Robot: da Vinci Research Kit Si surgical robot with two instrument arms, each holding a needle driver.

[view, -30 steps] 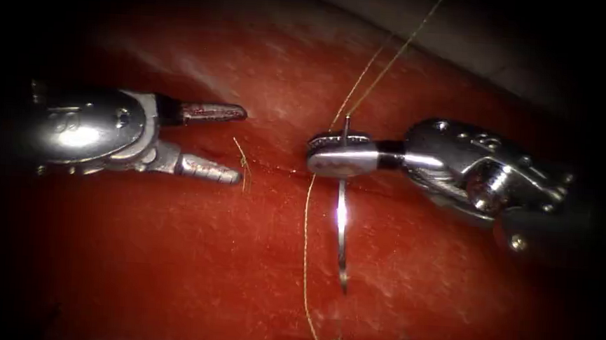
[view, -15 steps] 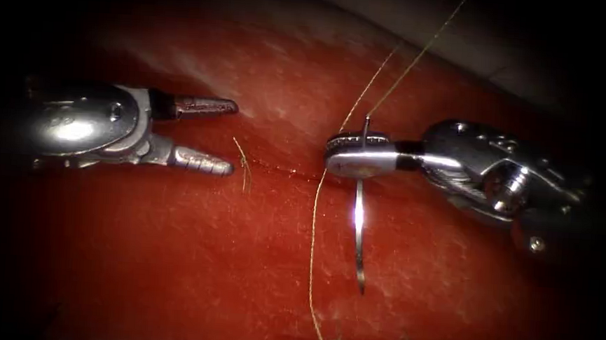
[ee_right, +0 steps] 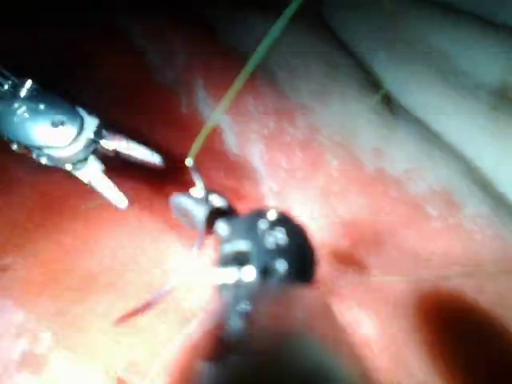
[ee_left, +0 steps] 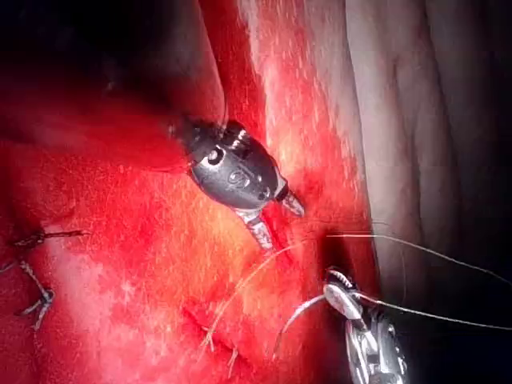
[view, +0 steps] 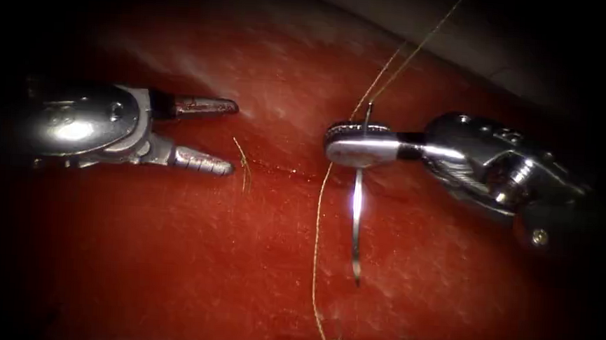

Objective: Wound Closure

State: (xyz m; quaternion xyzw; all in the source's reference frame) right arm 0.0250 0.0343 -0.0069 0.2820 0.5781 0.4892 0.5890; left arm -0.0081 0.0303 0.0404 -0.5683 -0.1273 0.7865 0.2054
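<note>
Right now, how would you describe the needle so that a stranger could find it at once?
Start at the red tissue and find the right gripper, which enters from the right. Shut on its upper end is the needle, a thin bright steel curve hanging free above the tissue. Unlike the golden thread beside it, it is rigid, shiny and pointed.

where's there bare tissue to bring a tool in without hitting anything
Bare tissue lies below the left tool's open fingers, left of the hanging thread. More lies right of the needle, below the right tool. It is crowded at the cut: the right tool grips the needle near its thread end, clear of the tissue, with a cut end of thread nearby.
</note>
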